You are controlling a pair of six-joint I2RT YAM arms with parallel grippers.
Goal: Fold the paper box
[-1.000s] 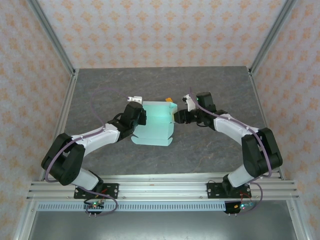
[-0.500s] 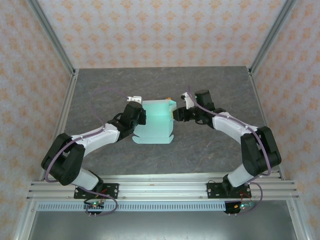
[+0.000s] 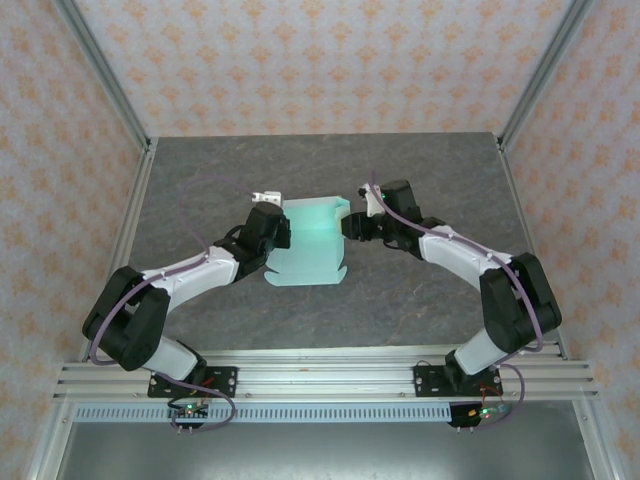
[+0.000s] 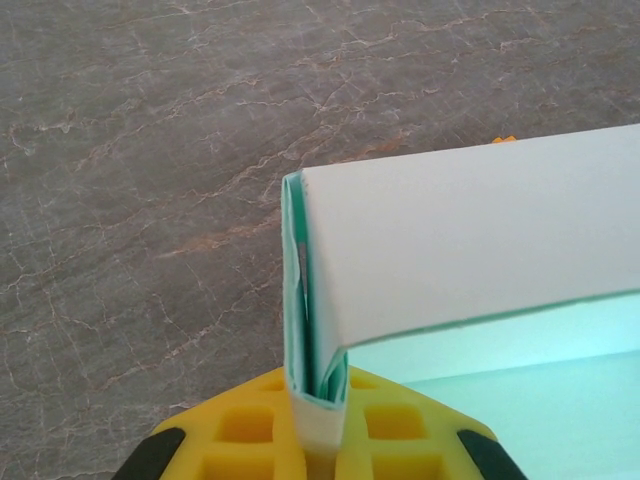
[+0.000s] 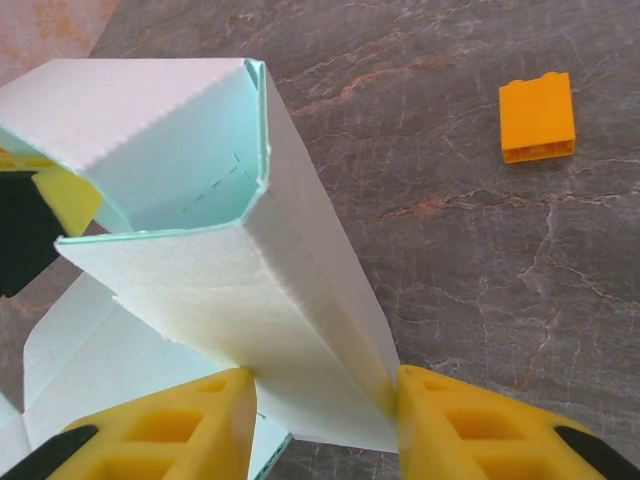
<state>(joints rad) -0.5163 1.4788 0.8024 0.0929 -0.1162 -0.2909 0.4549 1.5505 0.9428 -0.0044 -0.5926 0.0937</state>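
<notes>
Resting on the table: the pale mint-green thin-card paper box [image 3: 310, 250], partly folded, sits on the grey marbled table top [image 3: 430, 170] between the two arms, near the middle of the surface
Box shape: a flat base panel with rounded flaps lies toward the near side, while side walls stand raised along the left and right edges
Left gripper [image 3: 283, 232]: set against the box's left edge
Left grip, wrist view: the left gripper [image 4: 317, 400] has its yellow grid-moulded fingers [image 4: 250, 430] clamped on a doubled fold of card, the layers pressed together with no gap; the paper box [image 4: 470, 230] runs off to the right from there, its white outer face up and mint inner face below
Right gripper [image 3: 348, 228]: set against the box's right edge, near the far corner
Right grip, wrist view: the right gripper [image 5: 320, 400] has a yellow finger [image 5: 190, 425] touching each side of a raised folded wall of the paper box [image 5: 230, 290], so the jaws are closed on the card at a middling width
Small orange plastic cube [image 5: 537, 118]: lies on the table beyond the box's far side, near the right corner, apart from card and fingers
</notes>
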